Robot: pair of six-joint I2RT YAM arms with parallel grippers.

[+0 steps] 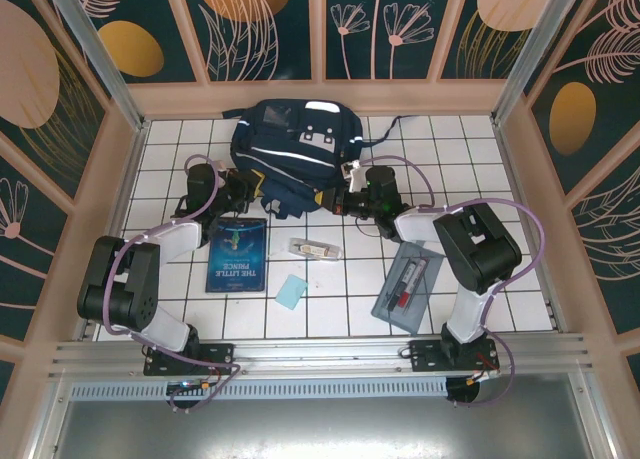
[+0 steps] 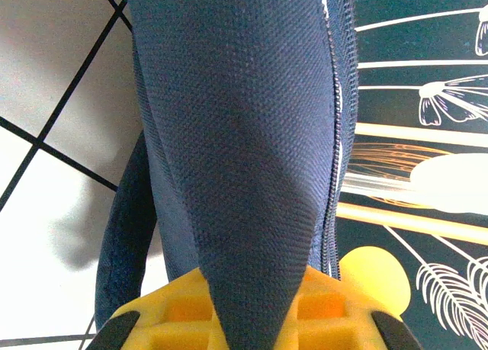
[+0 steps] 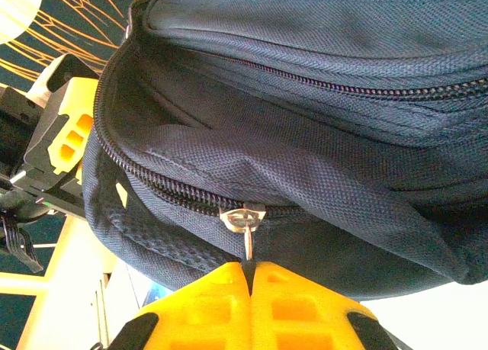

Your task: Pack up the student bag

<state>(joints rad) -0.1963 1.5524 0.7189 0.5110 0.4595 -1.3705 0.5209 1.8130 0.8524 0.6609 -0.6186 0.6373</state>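
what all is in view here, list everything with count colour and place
bag: one, navy with white stripes, far middle of the table
zip pull: one, silver, on the bag's zip
book: one, blue, flat, near left of centre
small item: one, whitish, right of the book; too small to name
flat square: one, light blue, near centre
pencil case: one, grey see-through, near right, pens inside
table: one, white tiles with dark grid
left arm, right arm: two, black and white, bolted at the near edge
left gripper: one, yellow fingers, shut on bag fabric
right gripper: one, yellow fingers, shut on the zip pull
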